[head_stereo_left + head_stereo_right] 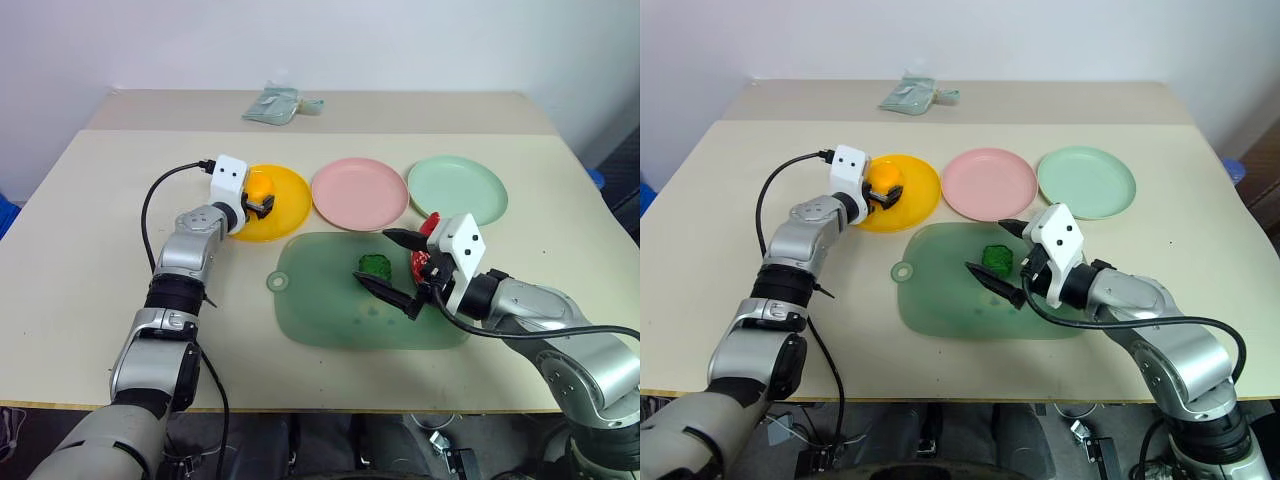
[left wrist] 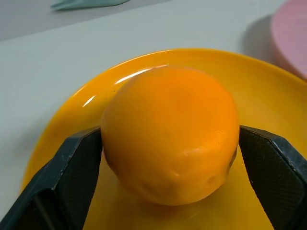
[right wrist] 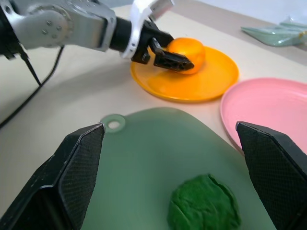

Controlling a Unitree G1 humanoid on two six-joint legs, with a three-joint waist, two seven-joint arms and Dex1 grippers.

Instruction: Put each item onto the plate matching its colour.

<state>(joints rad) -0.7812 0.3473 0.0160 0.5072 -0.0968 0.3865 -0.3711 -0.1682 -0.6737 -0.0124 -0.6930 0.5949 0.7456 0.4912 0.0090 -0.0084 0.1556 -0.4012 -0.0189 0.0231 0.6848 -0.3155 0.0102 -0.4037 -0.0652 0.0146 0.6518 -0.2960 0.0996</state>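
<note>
Left wrist view: orange fruit sits on yellow plate.

A beige table carries a yellow plate, pink plate, mint plate, green mat and a pale packet.

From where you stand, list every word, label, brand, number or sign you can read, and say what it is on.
None: no readable text in any view.
Yellow plate, pink plate, mint green plate: plain, no markings.
Green mat, orange fruit, dark-green ball: no label.
Pale packet at the table's far edge: any print too small to tell.
</note>
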